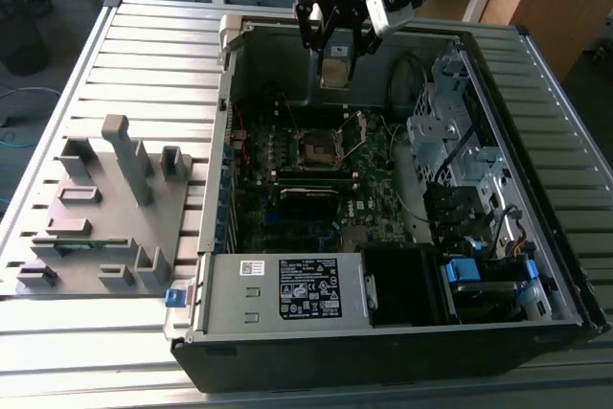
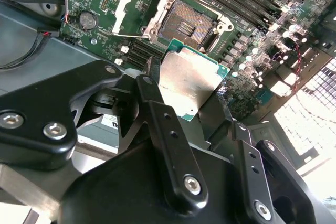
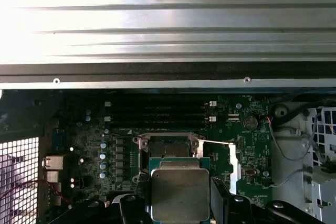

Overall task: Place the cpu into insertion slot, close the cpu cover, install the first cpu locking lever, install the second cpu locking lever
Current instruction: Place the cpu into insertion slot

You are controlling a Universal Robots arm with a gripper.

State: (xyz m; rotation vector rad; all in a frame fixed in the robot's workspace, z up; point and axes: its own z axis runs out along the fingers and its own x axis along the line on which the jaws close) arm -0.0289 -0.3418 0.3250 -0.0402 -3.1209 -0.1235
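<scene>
The gripper (image 1: 336,59) is pinched on the cpu (image 1: 335,73), its black fingers (image 2: 157,109) clamped against two opposite edges of the chip, so the grey metal top faces out in both wrist views. The cpu hangs in the air above the open computer case (image 1: 287,294), well apart from the insertion slot (image 1: 319,147), which sits bare on the green motherboard (image 1: 287,208) below. The cpu cover (image 2: 122,11) is swung back beside the slot and not closed, so the contact field lies exposed. The main hazard, as I judge it, is alignment. In the second wrist view the chip looks turned relative to the socket's square outline, and if it comes down rotated or tilted, a corner could land on the contacts and bend them. The hold is on thin edges only — a small slip between the fingers could drop the chip onto the board or let it tip to one side. The raised cover stands close to the slot, so a finger passing on that side could knock it. From here I cannot tell whether the chip's notches match the socket's keys; a mismatch would leave it resting on the rim rather than seated.
</scene>
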